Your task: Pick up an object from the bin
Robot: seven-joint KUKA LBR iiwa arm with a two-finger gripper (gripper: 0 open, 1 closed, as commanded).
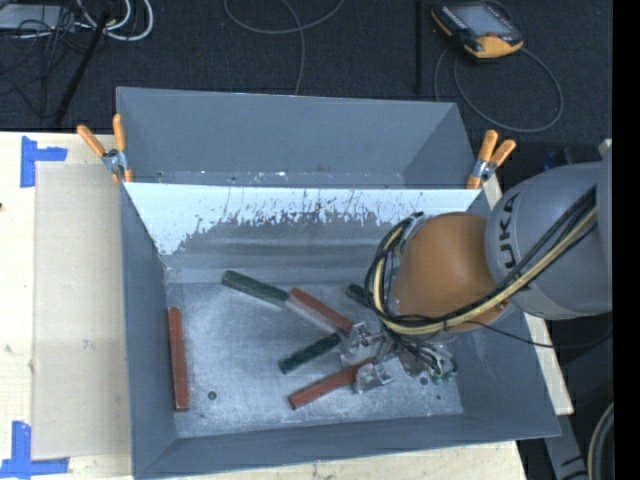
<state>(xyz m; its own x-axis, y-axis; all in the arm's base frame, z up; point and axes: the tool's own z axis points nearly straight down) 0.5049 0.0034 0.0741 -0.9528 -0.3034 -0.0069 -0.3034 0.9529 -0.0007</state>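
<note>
Low at the right of the bin (146, 348), the gripper (366, 360) sits where a red-brown stick (322, 389) and a dark green stick (308, 352) lie close. I cannot tell how open it is. It may catch both.

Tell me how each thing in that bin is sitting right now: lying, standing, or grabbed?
Gripper: down in the bin, at the ends of two sticks.
Left red-brown stick: flat, alongside the left wall, alone.
Back green stick: flat.
Middle red-brown stick: flat.
Middle green stick: flat, right end at the gripper.
Front red-brown stick: flat, right end at the gripper.
</note>
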